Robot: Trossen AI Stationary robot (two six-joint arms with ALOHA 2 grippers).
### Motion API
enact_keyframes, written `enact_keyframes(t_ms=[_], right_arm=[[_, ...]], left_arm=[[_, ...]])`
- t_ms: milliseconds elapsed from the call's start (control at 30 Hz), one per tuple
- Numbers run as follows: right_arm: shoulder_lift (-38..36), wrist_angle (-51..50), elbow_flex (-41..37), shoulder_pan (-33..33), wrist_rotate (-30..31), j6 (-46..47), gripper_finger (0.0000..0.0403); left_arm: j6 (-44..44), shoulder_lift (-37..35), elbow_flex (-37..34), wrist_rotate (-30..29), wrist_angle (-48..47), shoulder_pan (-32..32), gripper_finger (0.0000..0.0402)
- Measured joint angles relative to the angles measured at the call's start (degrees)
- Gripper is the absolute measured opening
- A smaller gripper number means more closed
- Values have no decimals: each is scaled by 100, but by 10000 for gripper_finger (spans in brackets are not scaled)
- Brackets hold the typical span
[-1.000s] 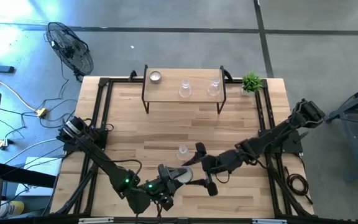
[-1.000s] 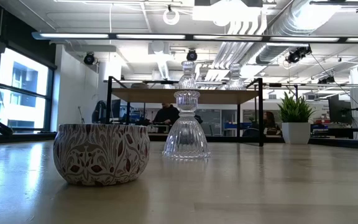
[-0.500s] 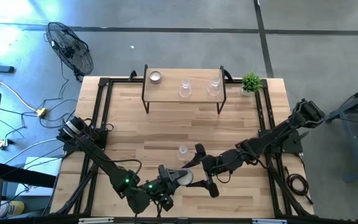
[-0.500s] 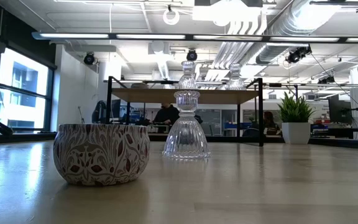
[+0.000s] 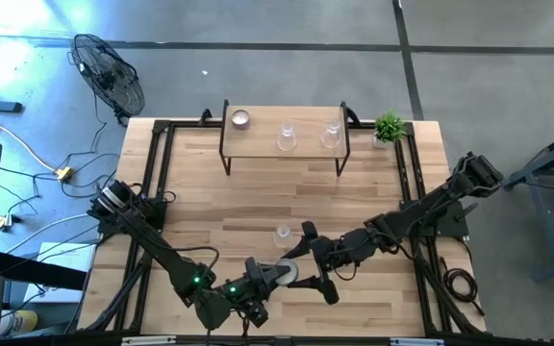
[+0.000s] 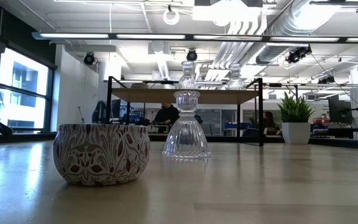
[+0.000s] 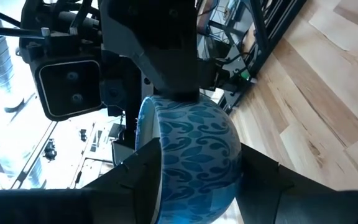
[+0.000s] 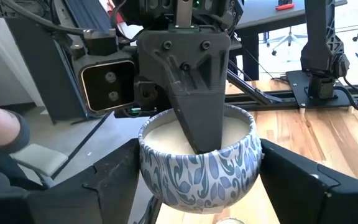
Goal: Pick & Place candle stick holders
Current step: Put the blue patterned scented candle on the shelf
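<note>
A blue-patterned tealight cup (image 8: 197, 168) with a white centre is held above the table near its front edge (image 5: 288, 272), between my two grippers. My left gripper (image 7: 197, 186) comes at it from the table's left and my right gripper (image 8: 197, 186) from the right; both are shut on it. A clear glass stemmed holder (image 5: 282, 234) stands on its base on the table just behind them. Another patterned cup (image 6: 101, 154) stands on the table in the low view. The shelf (image 5: 258, 152) at the back carries one cup (image 5: 240, 119) and two glass holders (image 5: 287, 137). My left gripper holds the cup top to bottom. One finger (image 8: 197, 124) lies over the open top with its tip on the white centre (image 8: 166, 134), and the other (image 7: 260, 180) is at the base. It comes level from the table's left. The cup is upright, clear of the table. My right gripper pinches the cup's side wall (image 8: 151, 165) between its two fingers (image 8: 114, 180), one on each side. The fingers come level from the table's right. The cup sits upright between them, clear of the table.
A small green plant (image 5: 389, 126) stands at the far right corner beside the shelf. Black frame rails (image 5: 157, 183) run along the table's left and right sides. A fan (image 5: 109, 72) stands on the floor beyond the far left corner. People show in the room beyond (image 6: 166, 115).
My left gripper has stayed in place, close to my right gripper, with the cup between them. The things in the low view have not moved.
</note>
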Motion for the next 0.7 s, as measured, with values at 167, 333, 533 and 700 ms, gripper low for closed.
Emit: enact_keyframes(t_ms=[167, 333, 533, 700], right_arm=[[0, -2, 2, 0, 48, -12, 306], [13, -120, 0, 0, 51, -334, 322], [11, -68, 0, 13, -2, -429, 324], [-16, -184, 0, 20, -65, -297, 326]], left_arm=[[-10, 0, 0, -32, 20, 2, 165], [-96, -9, 11, -48, 115, 2, 163], [-70, -8, 11, -120, 68, 0, 163], [-45, -7, 11, -203, 57, 0, 164]])
